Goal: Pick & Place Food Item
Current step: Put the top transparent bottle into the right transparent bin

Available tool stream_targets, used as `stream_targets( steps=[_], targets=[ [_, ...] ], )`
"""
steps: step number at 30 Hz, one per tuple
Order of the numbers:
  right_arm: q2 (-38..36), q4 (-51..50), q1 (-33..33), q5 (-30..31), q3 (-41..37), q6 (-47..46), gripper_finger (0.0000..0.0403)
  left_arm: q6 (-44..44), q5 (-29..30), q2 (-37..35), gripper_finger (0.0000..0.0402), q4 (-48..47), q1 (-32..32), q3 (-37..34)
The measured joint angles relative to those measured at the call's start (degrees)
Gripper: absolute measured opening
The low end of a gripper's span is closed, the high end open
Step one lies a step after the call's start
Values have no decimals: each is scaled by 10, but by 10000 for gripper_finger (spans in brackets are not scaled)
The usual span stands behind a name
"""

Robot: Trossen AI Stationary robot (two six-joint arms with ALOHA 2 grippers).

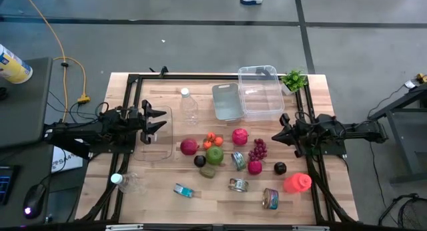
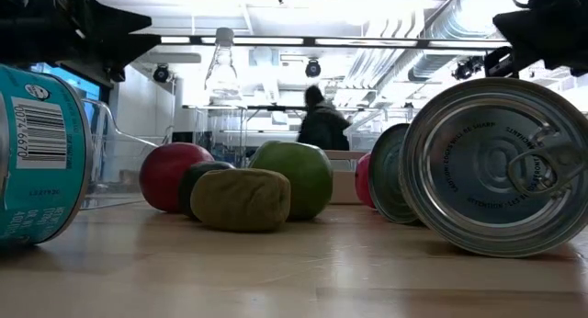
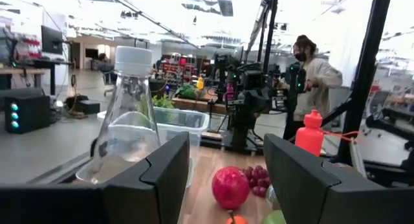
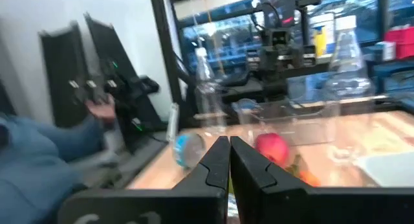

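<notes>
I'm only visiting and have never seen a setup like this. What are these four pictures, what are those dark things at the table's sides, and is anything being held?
They are two robot arms, each ending in a two-finger gripper. One picture looks down from overhead, one sits at table-top level, and two come from cameras on the arms' wrists. The left gripper is open and holds nothing; the right gripper is shut, also holding nothing. On the wooden table lie toy fruit such as a green apple and grapes, tins, plastic bottles and clear tubs.
</notes>
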State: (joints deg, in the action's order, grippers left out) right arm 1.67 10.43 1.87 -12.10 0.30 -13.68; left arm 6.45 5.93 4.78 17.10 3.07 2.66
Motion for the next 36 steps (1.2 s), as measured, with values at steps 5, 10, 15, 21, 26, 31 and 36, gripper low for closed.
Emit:
stream_targets(
  steps=[5, 10, 15, 21, 26, 31, 36],
  targets=[
    [0, 71, 0, -31, 0, -20, 1, 25, -13, 0, 193, 1, 0, 0],
    [0, 87, 0, -25, 0, -2, 19, 26, -48, 0, 193, 11, 0, 0],
    [14, 134, 11, -17, 0, -15, 89, 8, -66, 8, 193, 20, 0, 5],
    [49, 200, 43, -19, 0, 40, 202, -63, -58, 91, 193, 23, 0, 70],
    [90, 240, 77, -34, 0, 79, 261, -88, 20, 192, 193, -1, 0, 145],
    [127, 264, 106, -26, 0, 101, 277, -93, 97, 278, 193, -9, 4, 192],
    [152, 284, 131, 33, 0, 132, 275, -82, 125, 340, 193, 29, 20, 210]
  ],
)
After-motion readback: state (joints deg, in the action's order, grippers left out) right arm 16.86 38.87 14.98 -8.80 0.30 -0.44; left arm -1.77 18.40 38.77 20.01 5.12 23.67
